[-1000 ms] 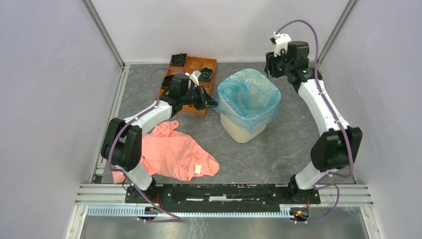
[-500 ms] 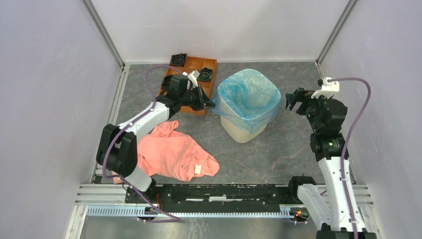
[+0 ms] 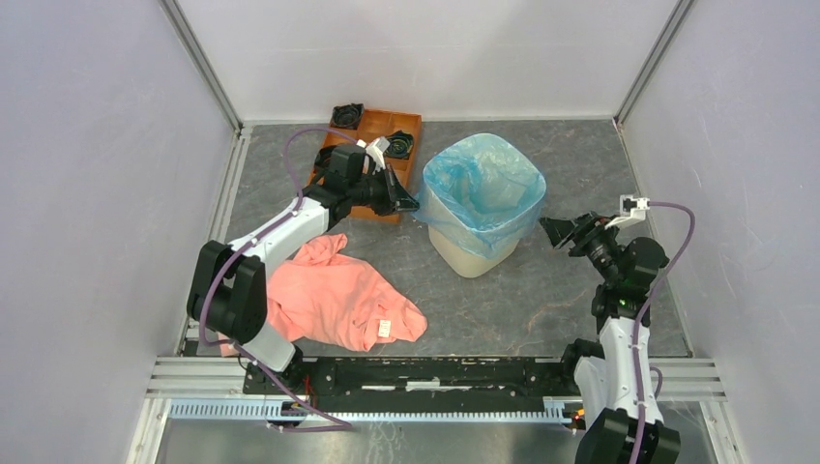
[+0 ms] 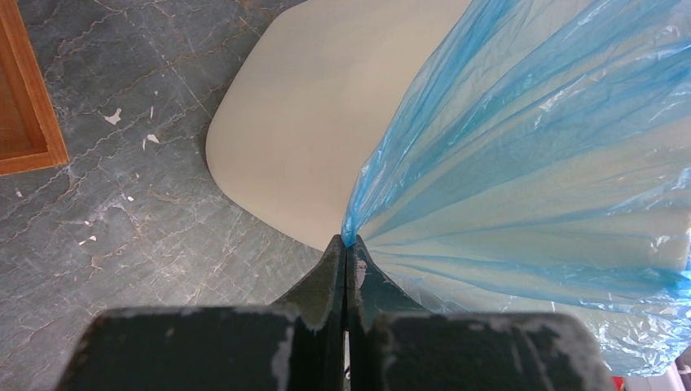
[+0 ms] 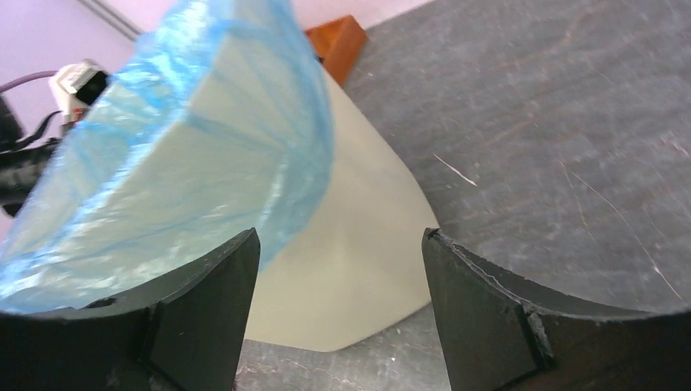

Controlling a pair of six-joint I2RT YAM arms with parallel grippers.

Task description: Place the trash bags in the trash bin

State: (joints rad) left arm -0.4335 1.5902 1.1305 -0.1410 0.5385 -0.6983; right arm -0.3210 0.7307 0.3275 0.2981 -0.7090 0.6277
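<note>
The cream trash bin (image 3: 471, 253) stands mid-table, upright, with the light-blue trash bag (image 3: 482, 186) lining it and folded over its rim. My left gripper (image 3: 413, 204) is at the bin's left side, shut on the bag's edge; the left wrist view shows the film (image 4: 521, 163) fanning out from the closed fingertips (image 4: 336, 259) against the bin wall (image 4: 310, 138). My right gripper (image 3: 553, 230) is open and empty, low to the right of the bin. In the right wrist view its fingers (image 5: 220, 281) frame the bin (image 5: 358, 261) and the bag (image 5: 179, 163).
A salmon-pink garment (image 3: 338, 300) lies on the table at front left. An orange-brown compartmented tray (image 3: 372, 145) with black parts sits behind the left arm. Walls close in left, right and back.
My right arm has swung from the bin's far right corner, out to the right and down toward the front, with its gripper open. The left gripper has stayed at the bin's left side.
</note>
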